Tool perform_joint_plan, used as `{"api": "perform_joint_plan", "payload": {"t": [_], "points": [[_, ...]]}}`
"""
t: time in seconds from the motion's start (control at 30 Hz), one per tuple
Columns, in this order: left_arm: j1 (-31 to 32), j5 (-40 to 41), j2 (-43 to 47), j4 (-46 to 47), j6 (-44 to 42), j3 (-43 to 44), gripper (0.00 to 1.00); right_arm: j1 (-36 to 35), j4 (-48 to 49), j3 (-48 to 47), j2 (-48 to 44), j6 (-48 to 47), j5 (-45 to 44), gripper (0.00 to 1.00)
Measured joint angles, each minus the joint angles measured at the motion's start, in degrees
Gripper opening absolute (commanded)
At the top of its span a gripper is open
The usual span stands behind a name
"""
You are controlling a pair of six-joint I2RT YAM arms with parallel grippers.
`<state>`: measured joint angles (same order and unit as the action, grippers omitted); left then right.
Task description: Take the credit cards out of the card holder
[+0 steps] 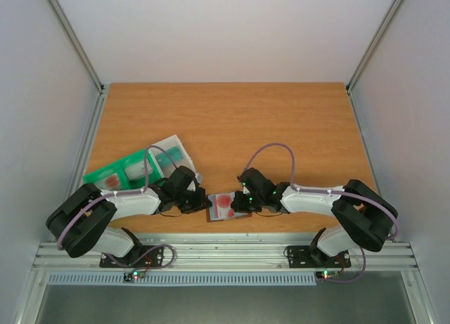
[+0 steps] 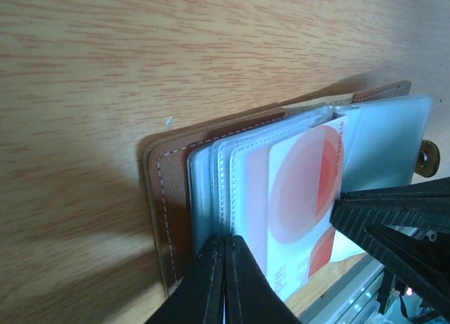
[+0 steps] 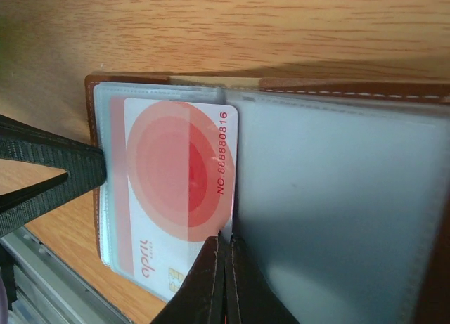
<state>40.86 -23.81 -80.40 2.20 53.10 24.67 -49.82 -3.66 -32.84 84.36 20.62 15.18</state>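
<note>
I'm looking at the counter [image 1: 225,113]. The holder [image 1: 223,207] is lying open at the near edge, about midway along it, between my two arms. I'm judging it light and floppy: a brown cover with soft clear sleeves [image 2: 207,190] fanning loose, so it will be sliding unless one claw is pinning it.

The top card [image 3: 176,176], pale with a red disc, is sitting in a sleeve on the holder's left half. I'm reckoning it thin, stiff and slick, best nipped by the inner edge, toward the holder's fold.

The left claw [image 2: 225,243] is showing fingers pressed together at the holder's outer left edge. The right claw [image 3: 225,243] is likewise closed, tips at the card's inner edge. Whether either is pinching anything I cannot tell.

Room is lacking nearward, with the rail [image 1: 225,254] just beyond. Bare wood is stretching toward the far edge.
</note>
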Motion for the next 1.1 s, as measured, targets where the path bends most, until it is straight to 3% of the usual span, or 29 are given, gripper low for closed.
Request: {"api": "perform_joint_plan", "payload": {"t": [0.47, 0.97, 1.1], "points": [[0.04, 0.11, 0.02, -0.02, 0.0, 0.0, 0.03, 1.57, -2.12, 3.43, -7.13, -0.02, -0.37, 0.01], [0.04, 1.14, 4.04, -3.96, 0.63, 0.96, 0.56, 1.95, -4.2, 4.28, -13.86, 1.25, -0.13, 0.01], [0.04, 1.27, 7.02, -6.25, 1.01, 0.96, 0.65, 1.95, -4.74, 4.31, -15.69, 2.34, 0.17, 0.01]]}}
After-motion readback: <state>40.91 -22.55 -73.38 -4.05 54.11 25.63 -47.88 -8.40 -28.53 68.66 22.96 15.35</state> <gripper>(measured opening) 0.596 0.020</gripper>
